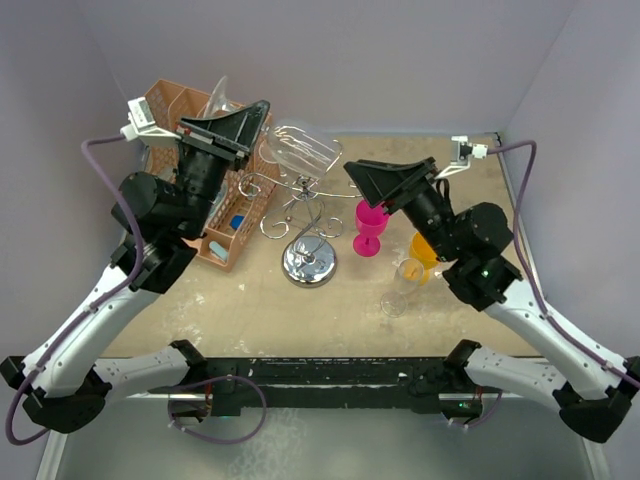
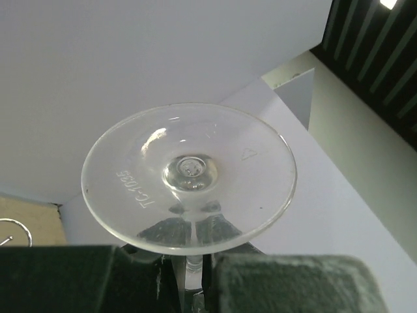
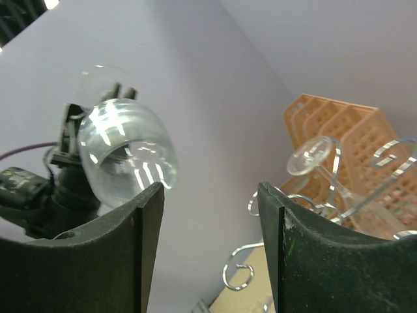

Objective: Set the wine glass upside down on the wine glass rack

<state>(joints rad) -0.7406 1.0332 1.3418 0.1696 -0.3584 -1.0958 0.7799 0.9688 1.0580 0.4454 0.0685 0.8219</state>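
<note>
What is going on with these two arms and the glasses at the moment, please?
The left gripper is shut on the stem of a clear wine glass, holding it in the air near the wine glass rack, not yet hung on it. The right gripper is open and empty, facing the glass. A pink goblet stands on the table beside the rack.

Robotics lab cell: plain lavender panels (image 1: 400,60) boxed in a scuffed counter (image 1: 260,300); a cabled left arm (image 1: 120,300) and right arm (image 1: 540,320) were bolted at the frame's bottom edge.
</note>
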